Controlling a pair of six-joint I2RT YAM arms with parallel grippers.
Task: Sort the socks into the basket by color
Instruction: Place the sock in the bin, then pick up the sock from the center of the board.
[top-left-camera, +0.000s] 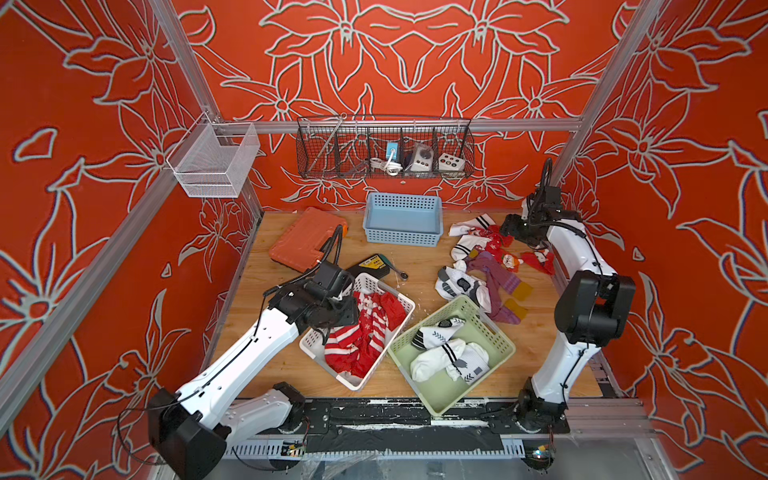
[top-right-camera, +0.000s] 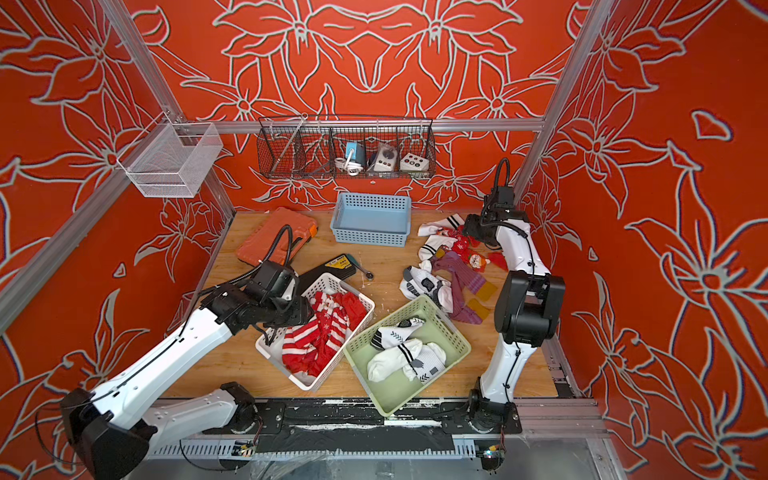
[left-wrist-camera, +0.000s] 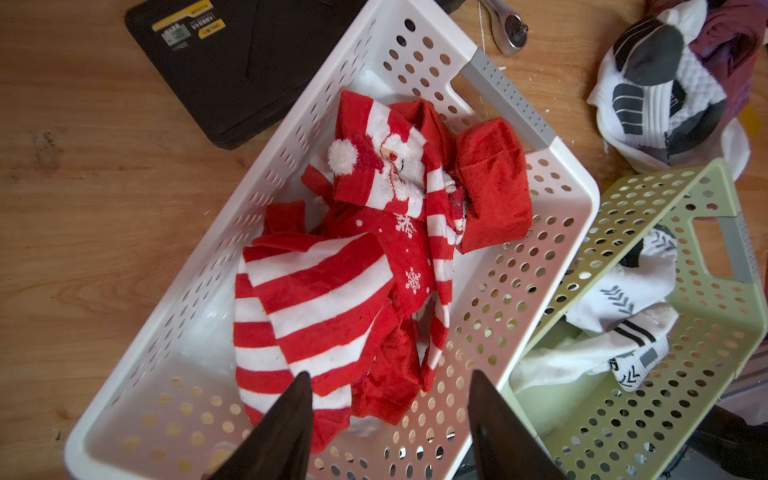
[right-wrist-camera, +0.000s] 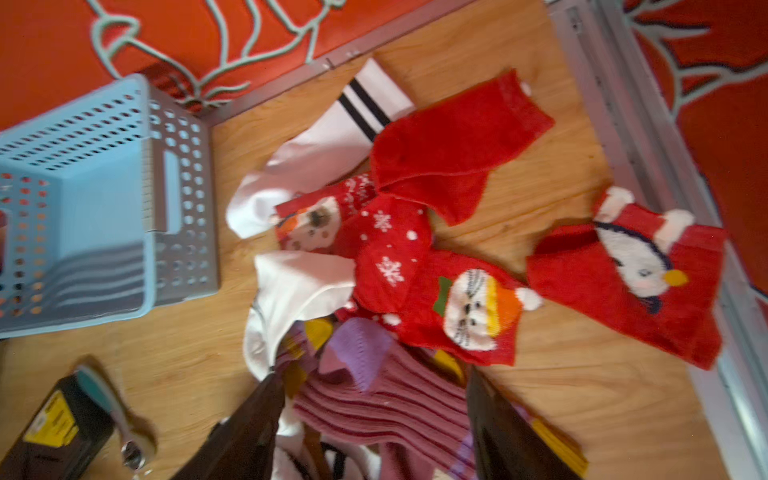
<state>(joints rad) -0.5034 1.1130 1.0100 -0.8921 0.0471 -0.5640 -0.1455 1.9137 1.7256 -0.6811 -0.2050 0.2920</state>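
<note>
Purple sock (right-wrist-camera: 374, 399) shows right between the tips of the right claw (right-wrist-camera: 374, 376) in the right wrist view. It's in the unsorted pile (top-left-camera: 490, 257) on the desk's far right, lengthwise toward the front edge. That claw's spread, holding nothing. Right arm's clearly nearer. The left claw (left-wrist-camera: 390, 374) hangs spread and empty over the white basket (left-wrist-camera: 519, 270) of red socks (left-wrist-camera: 332, 291).

Red-and-white striped socks (top-left-camera: 357, 332) heaped in the white basket (top-left-camera: 312, 343) just beside the green basket (top-left-camera: 446, 397), grey-marked socks (top-left-camera: 444, 357) crumpled inside the green basket, white socks (top-left-camera: 461, 286), purple socks (top-left-camera: 494, 282) and red socks (top-left-camera: 494, 241) tangled on the desk (top-left-camera: 291, 365) beyond it, blue basket (top-left-camera: 401, 237) farther back.
</note>
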